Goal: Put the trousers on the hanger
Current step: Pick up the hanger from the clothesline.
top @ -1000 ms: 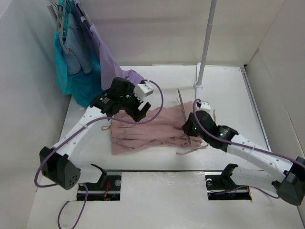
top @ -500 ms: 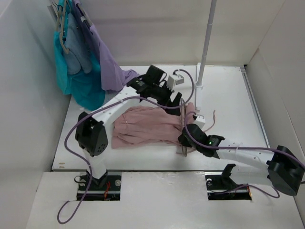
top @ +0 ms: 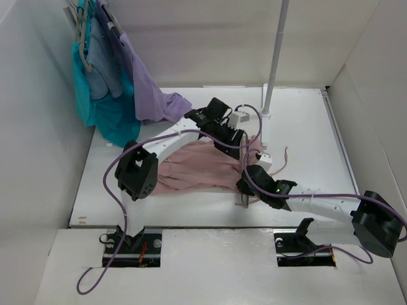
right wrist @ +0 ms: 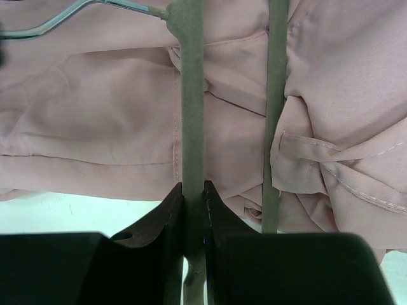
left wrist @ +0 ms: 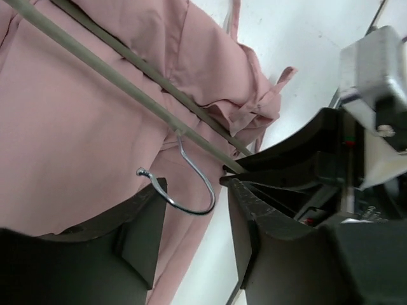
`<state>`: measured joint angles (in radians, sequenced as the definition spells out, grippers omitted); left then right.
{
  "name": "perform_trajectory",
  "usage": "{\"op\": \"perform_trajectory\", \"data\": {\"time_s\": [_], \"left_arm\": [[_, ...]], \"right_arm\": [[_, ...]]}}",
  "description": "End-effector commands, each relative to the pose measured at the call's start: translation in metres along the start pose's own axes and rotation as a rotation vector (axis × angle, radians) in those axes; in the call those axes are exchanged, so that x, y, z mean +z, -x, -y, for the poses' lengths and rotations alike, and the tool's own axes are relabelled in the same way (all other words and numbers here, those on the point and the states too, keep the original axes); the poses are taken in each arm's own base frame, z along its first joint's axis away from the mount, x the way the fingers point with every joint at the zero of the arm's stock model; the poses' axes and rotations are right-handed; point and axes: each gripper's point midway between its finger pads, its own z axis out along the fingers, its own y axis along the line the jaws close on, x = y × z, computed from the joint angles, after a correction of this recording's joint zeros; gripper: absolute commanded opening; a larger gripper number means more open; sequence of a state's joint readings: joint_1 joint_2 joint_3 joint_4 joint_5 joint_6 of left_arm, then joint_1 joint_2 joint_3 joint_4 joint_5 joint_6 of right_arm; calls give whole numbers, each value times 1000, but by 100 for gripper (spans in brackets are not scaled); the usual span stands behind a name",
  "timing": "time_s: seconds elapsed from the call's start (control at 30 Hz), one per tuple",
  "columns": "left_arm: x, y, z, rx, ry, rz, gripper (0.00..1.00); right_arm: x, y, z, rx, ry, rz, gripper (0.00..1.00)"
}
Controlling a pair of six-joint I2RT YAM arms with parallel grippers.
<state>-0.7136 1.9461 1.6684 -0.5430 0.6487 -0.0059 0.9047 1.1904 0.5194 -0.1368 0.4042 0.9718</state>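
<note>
The dusty-pink trousers (top: 191,168) lie flat on the table. The grey hanger (top: 244,199) lies across their right end, mostly hidden by both arms. My right gripper (top: 245,183) is shut on one bar of the hanger (right wrist: 193,95), as the right wrist view (right wrist: 193,197) shows; the second bar (right wrist: 275,114) runs parallel over the trousers (right wrist: 95,121). My left gripper (top: 238,143) is open above the same end. In the left wrist view its jaws (left wrist: 194,194) stand on either side of the hanger's hook (left wrist: 191,206), apart from it, over the trousers (left wrist: 76,127).
A lilac garment (top: 151,95) and a teal garment (top: 105,111) hang on pale hangers at the back left. A white pole (top: 275,57) stands on its base (top: 265,114) behind the trousers. White walls close in both sides.
My left arm has swung from the trousers' left side to their right end, over the hanger's hook. My right gripper has shifted slightly left with the hanger.
</note>
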Motion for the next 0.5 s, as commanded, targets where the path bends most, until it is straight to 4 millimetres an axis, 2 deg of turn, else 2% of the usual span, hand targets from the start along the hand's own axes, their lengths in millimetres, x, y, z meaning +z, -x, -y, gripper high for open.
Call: {"op": "perform_trajectory", "data": {"time_s": [0.0, 0.1, 0.2, 0.23, 0.3, 0.47], "left_arm": [[1, 2, 1, -12, 7, -1, 39], [8, -3, -5, -24, 19, -18, 36], [13, -1, -12, -36, 43, -18, 20], [13, 0, -15, -36, 58, -17, 8], [12, 0, -17, -36, 69, -16, 1], [5, 2, -16, -36, 73, -1, 0]], "right_arm": [[3, -11, 14, -21, -38, -26, 0], [3, -6, 8, -24, -22, -17, 0], [4, -8, 10, -28, -29, -21, 0], [3, -7, 6, -35, -17, -24, 0], [3, -7, 5, -35, -17, -24, 0], [3, -7, 6, -44, -17, -24, 0]]}}
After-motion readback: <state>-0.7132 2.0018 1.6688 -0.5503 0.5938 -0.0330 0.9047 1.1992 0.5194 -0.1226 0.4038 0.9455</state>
